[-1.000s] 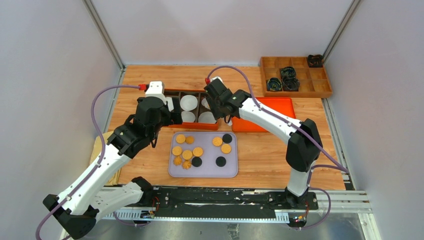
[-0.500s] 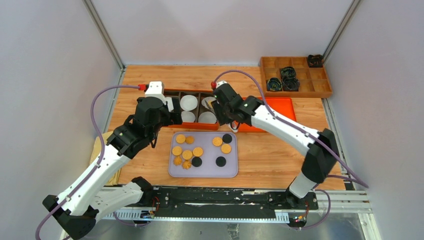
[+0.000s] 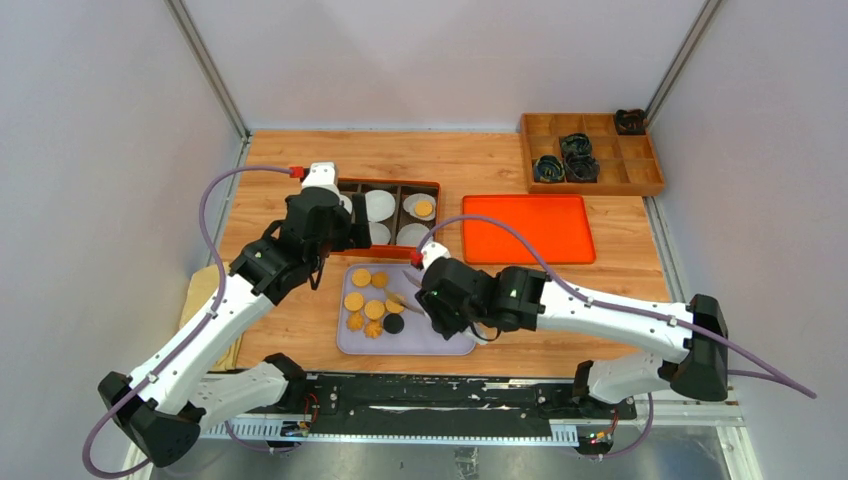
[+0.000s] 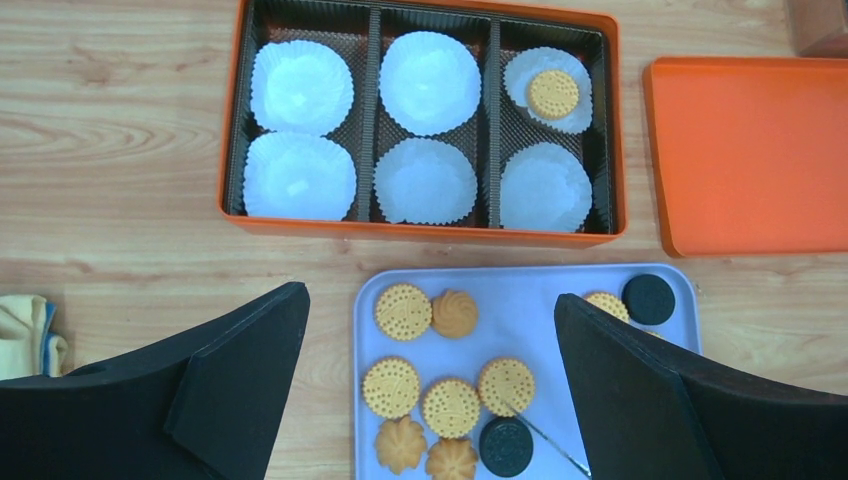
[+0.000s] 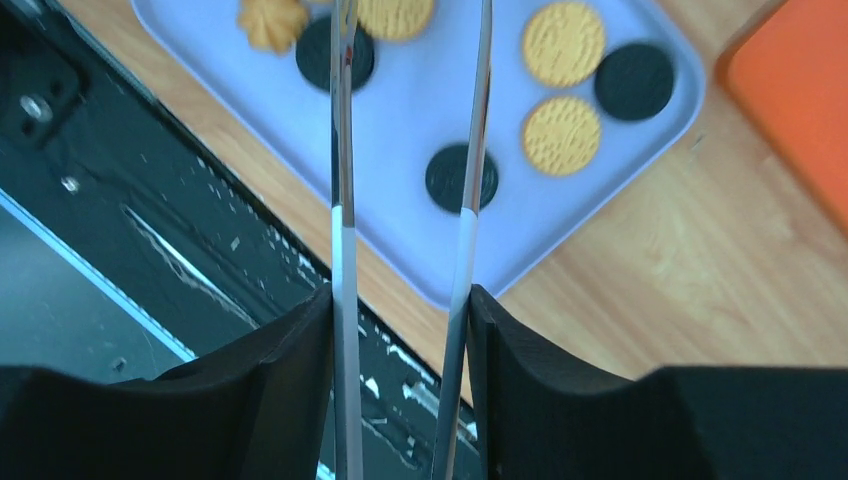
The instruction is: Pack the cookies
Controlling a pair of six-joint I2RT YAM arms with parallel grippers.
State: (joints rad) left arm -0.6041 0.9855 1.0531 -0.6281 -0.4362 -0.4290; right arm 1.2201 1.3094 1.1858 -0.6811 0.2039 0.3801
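Cookies (image 4: 451,407) first: nearly all of them sit loose on the lavender tray (image 4: 520,320), a bunch on its left half and a few on its right. Just one golden cookie (image 4: 553,93) is in a paper cup, the far one in the right-hand compartment of the orange box (image 4: 420,232). The other five paper cups (image 4: 430,82) look empty, so by my read you're barely started on the packing.

The bit that matters: your right claw (image 5: 398,300) is clenched on a pair of tweezers (image 5: 342,200), prongs apart with nothing between them as far as I can see. From above, the tweezers run out of the claw leftward across the tray toward the left bunch. The left wrist view shows a tip just beside the black cookie (image 4: 505,447) at the near edge of that bunch. So the next grab probably wants the prongs brought down either side of one cookie.

Your left claw (image 4: 428,297) is spread wide, holding nothing, hovering above the counter (image 4: 120,130) around where box and tray meet. The right arm's the closer one and has the tool. The box lies just past the tray's far edge.
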